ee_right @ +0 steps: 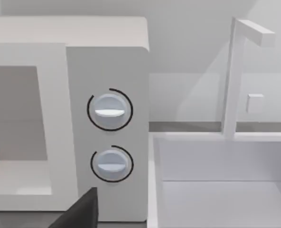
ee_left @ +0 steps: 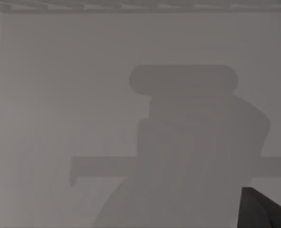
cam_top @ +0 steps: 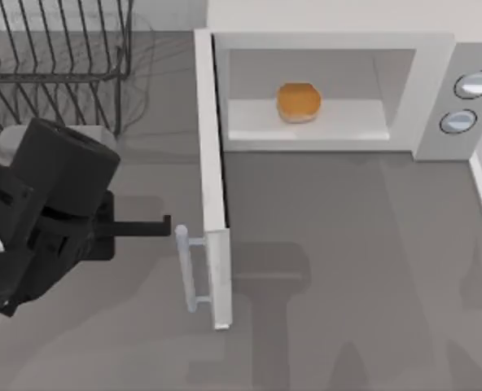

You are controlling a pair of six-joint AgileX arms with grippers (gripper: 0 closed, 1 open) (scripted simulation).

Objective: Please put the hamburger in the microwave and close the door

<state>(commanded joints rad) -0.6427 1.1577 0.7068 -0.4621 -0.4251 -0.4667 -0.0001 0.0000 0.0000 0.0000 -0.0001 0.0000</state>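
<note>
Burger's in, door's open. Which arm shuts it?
Left. Its tool sits just outside the open door, beside the handle, so likely it can push it closed. The hamburger sits inside.

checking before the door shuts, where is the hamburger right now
In the top view the hamburger sits inside the microwave on the cavity floor, left of the two knobs and right of the open door.

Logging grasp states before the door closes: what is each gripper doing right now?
Left gripper: beside the door handle, holding nothing; open or shut cannot be told.
Right gripper: cannot be told.
</note>
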